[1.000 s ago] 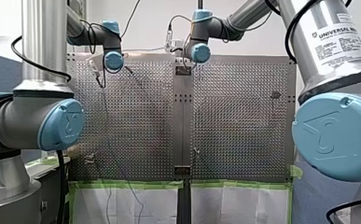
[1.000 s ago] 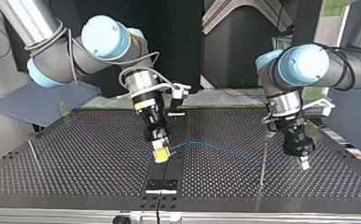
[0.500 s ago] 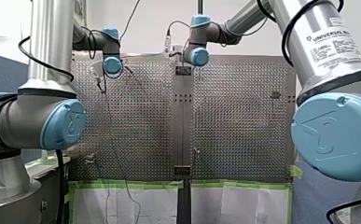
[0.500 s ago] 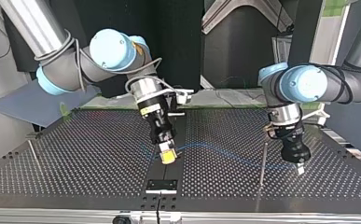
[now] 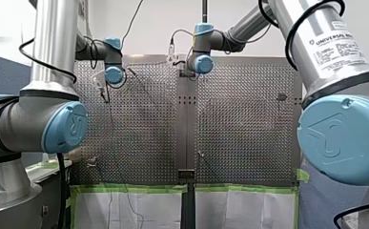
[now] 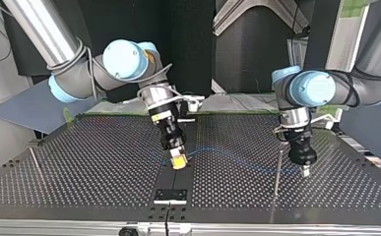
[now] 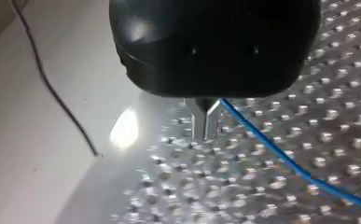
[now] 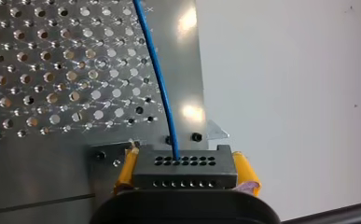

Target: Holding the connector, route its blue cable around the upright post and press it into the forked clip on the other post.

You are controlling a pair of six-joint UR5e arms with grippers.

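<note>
Squarely between my right pincer's (image 8: 186, 164) pads (image 8: 244, 169), connector (image 8: 186, 173), blue cable (image 8: 157, 70) ahead

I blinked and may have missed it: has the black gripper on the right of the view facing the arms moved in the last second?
Yes. My left gripper has slid rightward toward the thin upright metal post, narrowing the gap.

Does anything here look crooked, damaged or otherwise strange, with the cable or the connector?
Nothing stands out. The black multi-hole connector block sits squarely between the yellow pads of my right hand, and the thin blue cable leaves it in a smooth curve, without kinks, toward my left hand.
</note>
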